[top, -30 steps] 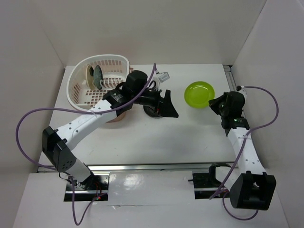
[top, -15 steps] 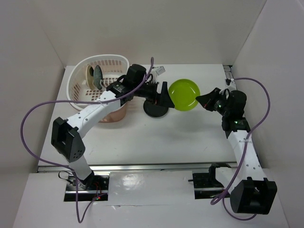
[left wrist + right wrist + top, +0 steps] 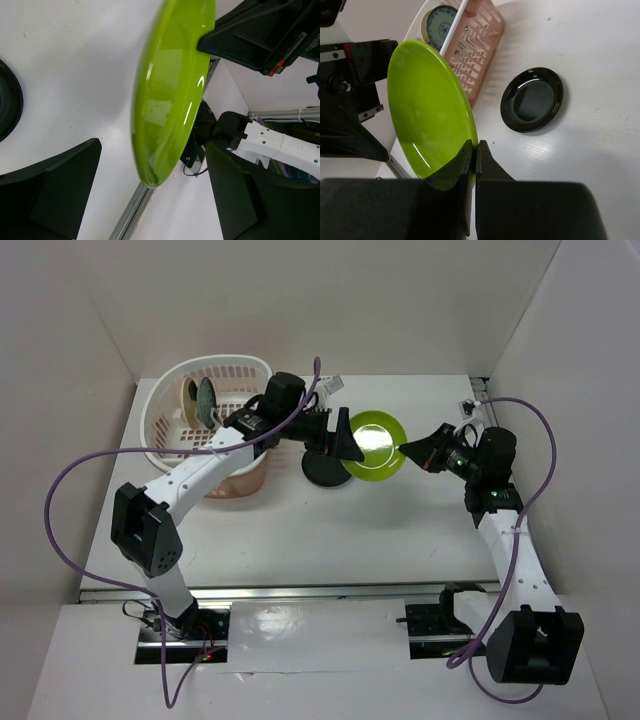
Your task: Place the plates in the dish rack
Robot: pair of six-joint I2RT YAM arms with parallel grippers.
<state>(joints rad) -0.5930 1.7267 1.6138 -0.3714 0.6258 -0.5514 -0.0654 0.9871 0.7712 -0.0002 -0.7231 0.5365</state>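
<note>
Top external: dish rack (image 3: pixel 232 366) holds cream plate (image 3: pixel 187 393) and teal plate (image 3: pixel 207 400) upright.

White table (image 3: pixel 330 530) between pale enclosure walls (image 3: pixel 350 300)

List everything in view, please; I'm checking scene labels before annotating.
lime green plate: one, lime green, held on edge between the arms.
black plate: one, glossy black, flat on the table.
teal plate: one, dark teal patterned, upright in the rack.
cream plate: one, cream, upright beside the teal plate.
dish rack: one, pale pink-white, far left.
table: one, white.
left gripper: black, open at the lime green plate.
right gripper: black, clamping its rim.
</note>
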